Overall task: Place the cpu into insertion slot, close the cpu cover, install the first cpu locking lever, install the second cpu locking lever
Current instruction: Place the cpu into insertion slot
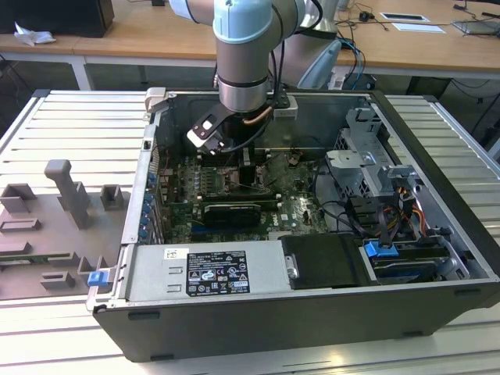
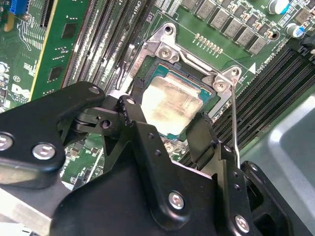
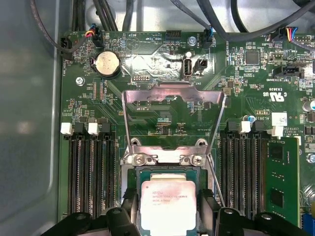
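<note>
The arm (image 1: pixel 244 70) is reaching down into the open computer case (image 1: pixel 234 328) from the 12 o'clock side of the exterior view, with the power supply (image 1: pixel 203 269) lying at 6 o'clock of it and the drive cage (image 1: pixel 363 152) at 3 o'clock. In the second wrist view the gripper (image 2: pixel 170 110) is straddling the chip (image 2: pixel 172 103); its two black fingers (image 2: pixel 142 128) are standing beside opposite edges, but the jaws are open, not clamping the chip. The chip is sitting flat within the socket (image 2: pixel 156 66), silvery top facing up. In the first wrist view the cover frame (image 3: pixel 172 96) is standing swung open on its hinge at one edge of the socket, not lying over the chip. A thin lever rod (image 2: pixel 233 123) is running just beside the socket, and memory slots (image 3: pixel 91 177) are flanking it on both sides
</note>
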### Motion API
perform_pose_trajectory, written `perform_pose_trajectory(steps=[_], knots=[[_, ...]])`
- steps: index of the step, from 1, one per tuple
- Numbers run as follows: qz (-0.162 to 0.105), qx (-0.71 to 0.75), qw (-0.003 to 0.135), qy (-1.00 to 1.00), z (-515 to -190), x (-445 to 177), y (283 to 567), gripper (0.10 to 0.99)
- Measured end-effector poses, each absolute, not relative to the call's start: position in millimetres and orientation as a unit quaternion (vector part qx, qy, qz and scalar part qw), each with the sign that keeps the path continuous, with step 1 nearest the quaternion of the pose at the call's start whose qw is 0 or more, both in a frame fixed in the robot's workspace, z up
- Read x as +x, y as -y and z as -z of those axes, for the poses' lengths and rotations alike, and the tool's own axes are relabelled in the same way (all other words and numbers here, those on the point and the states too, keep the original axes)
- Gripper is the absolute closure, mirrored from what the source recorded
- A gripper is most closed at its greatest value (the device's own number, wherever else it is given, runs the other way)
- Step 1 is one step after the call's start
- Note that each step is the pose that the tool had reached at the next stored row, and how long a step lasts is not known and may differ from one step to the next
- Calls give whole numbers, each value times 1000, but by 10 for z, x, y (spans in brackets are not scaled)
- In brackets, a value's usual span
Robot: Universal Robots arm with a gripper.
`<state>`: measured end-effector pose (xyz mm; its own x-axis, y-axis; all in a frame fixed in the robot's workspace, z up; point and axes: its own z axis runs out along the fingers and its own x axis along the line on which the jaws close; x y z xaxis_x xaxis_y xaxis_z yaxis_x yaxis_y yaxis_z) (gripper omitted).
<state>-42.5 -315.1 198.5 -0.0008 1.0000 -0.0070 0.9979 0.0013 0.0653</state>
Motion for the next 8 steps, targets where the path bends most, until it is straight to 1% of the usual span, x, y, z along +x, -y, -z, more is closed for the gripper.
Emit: perform_pose_trajectory(steps=[8], knots=[[-22,706,24,-707,-2006,-449,3151,471]])
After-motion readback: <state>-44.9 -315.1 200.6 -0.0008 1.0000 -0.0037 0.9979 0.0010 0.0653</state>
